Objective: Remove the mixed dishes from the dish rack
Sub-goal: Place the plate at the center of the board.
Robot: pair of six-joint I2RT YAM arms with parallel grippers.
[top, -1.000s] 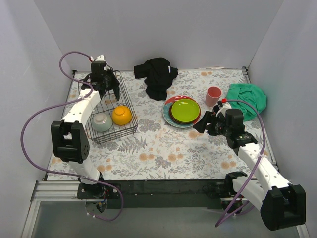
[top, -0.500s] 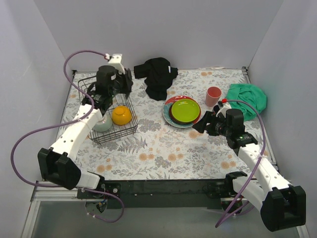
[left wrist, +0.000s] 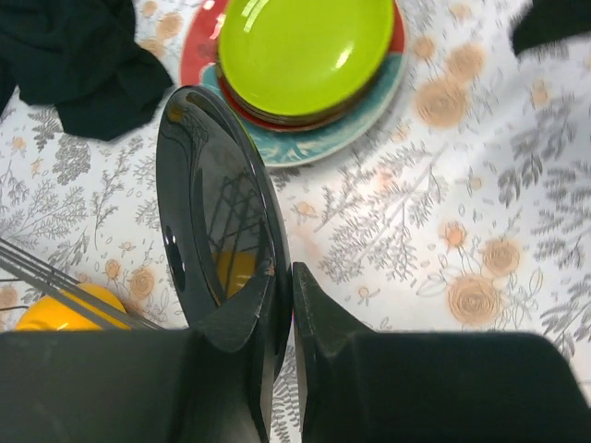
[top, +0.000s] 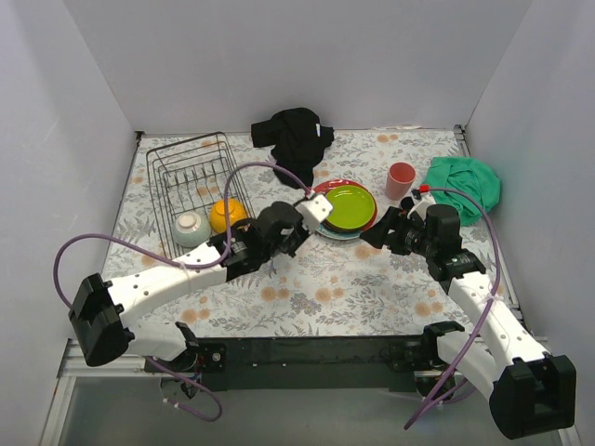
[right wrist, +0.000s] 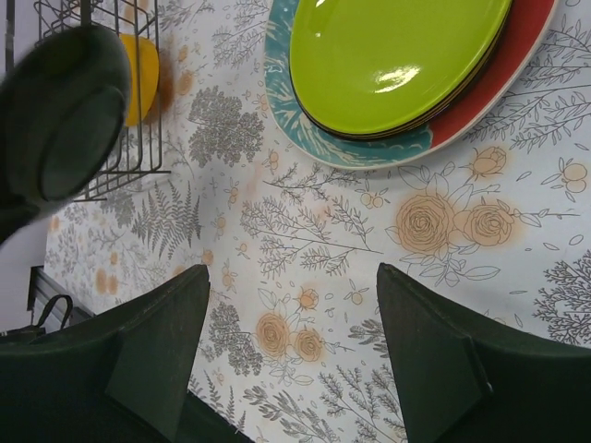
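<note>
We see a flowery table (top: 372, 279) and plain grey walls (top: 307, 56). Our left gripper (left wrist: 282, 295) pinches the black plate (left wrist: 208, 203). Our right gripper (right wrist: 293, 286) is wide apart.

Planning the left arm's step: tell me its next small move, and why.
Probably carry the black plate a little farther, over the open table just in front of the plate stack, and start tilting it flat. The left gripper is shut on its rim, holding it on edge just short of that stack, outside the dish rack.
</note>
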